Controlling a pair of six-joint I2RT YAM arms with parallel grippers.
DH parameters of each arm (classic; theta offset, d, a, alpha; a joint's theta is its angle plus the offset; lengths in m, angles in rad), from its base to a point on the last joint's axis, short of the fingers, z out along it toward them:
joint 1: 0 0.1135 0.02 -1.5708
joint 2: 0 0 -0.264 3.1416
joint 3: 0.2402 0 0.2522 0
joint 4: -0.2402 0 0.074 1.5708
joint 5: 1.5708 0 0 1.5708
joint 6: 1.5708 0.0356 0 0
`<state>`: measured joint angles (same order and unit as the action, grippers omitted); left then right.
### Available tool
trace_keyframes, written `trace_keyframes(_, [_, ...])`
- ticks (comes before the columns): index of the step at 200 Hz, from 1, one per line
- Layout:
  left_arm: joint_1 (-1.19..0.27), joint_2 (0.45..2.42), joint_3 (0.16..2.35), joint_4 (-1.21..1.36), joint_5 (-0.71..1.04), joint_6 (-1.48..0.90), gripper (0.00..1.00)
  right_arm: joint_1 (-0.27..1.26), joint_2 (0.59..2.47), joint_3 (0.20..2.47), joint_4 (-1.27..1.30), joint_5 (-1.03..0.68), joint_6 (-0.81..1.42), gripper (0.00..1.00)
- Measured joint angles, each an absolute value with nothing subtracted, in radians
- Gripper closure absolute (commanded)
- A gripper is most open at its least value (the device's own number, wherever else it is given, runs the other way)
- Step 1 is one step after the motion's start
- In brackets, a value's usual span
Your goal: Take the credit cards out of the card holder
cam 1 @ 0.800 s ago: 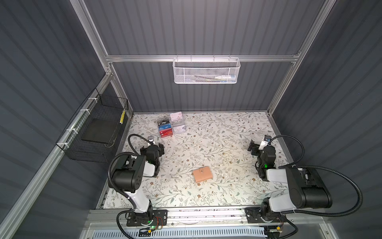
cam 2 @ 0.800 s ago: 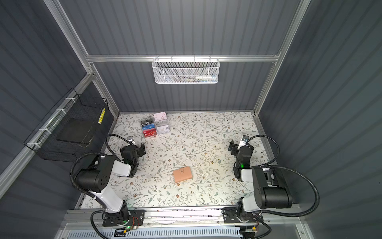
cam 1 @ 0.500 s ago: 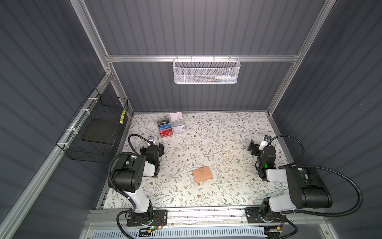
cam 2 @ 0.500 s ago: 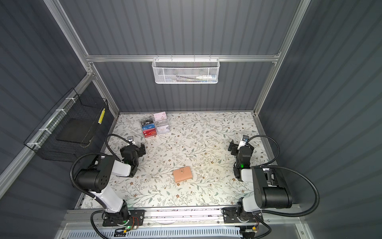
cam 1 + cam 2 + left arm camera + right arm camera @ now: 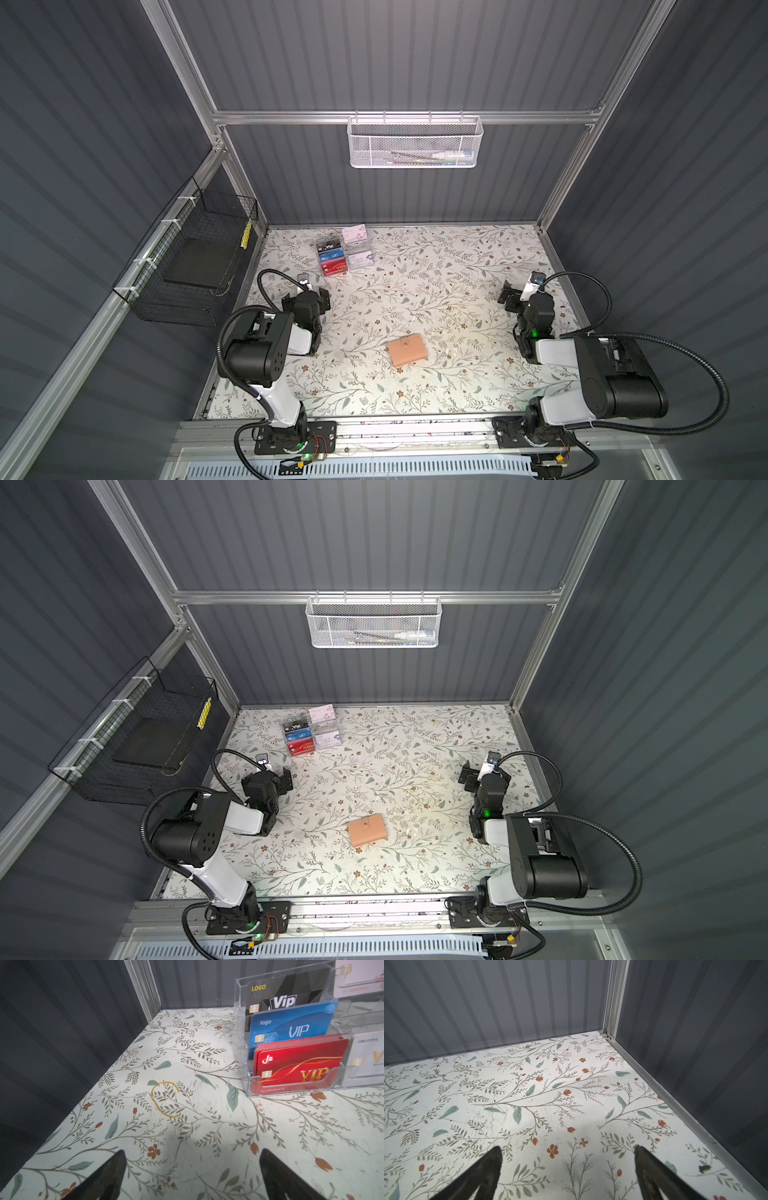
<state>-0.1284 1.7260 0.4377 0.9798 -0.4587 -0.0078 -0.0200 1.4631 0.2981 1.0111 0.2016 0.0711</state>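
Overhead light; floral-printed white tabletop point(image 5: 457, 266) bright in both top views, ribbed dark grey wall panels point(image 5: 104, 145) dim. Wrist views: soft grey shadow pools near left gripper point(image 5: 191, 1150) and right gripper point(image 5: 566, 1146); clear acrylic card rack point(image 5: 242, 1028) glints; wide-angle stretch at edges.

In both top views the left arm point(image 5: 266, 353) and the right arm point(image 5: 602, 382) are alike: bulky matte-black joint housings joined by smooth white links, each on a flat black base plate point(image 5: 291, 434), the left one with red wires at its 4 o'clock corner. A black ribbed hose point(image 5: 723, 395) loops out at 3 o'clock from the right arm and another at 10 o'clock from the left, and a small green light point(image 5: 533, 333) glows on each black wrist. The left gripper point(image 5: 192, 1155) and right gripper point(image 5: 566, 1151) end in dark, tapering, pointed fingers point(image 5: 108, 1176).
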Motion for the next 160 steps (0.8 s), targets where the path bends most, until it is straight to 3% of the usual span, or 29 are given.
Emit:
trace_keyframes(104, [-0.130, 1.721, 0.437, 0.973, -0.470, -0.011, 0.00, 0.010, 1.420, 0.300, 0.966, 0.243, 0.063, 0.01])
trace_keyframes(132, [-0.138, 1.693, 0.433, 0.955, -0.487, -0.010, 0.00, 0.070, 1.286, 0.348, 0.801, 0.312, 0.039, 0.01])
trace_keyframes(160, [-0.150, 1.551, 0.489, 0.777, -0.543, -0.027, 0.00, 0.131, 1.195, 0.387, 0.769, 0.356, 0.022, 0.01])
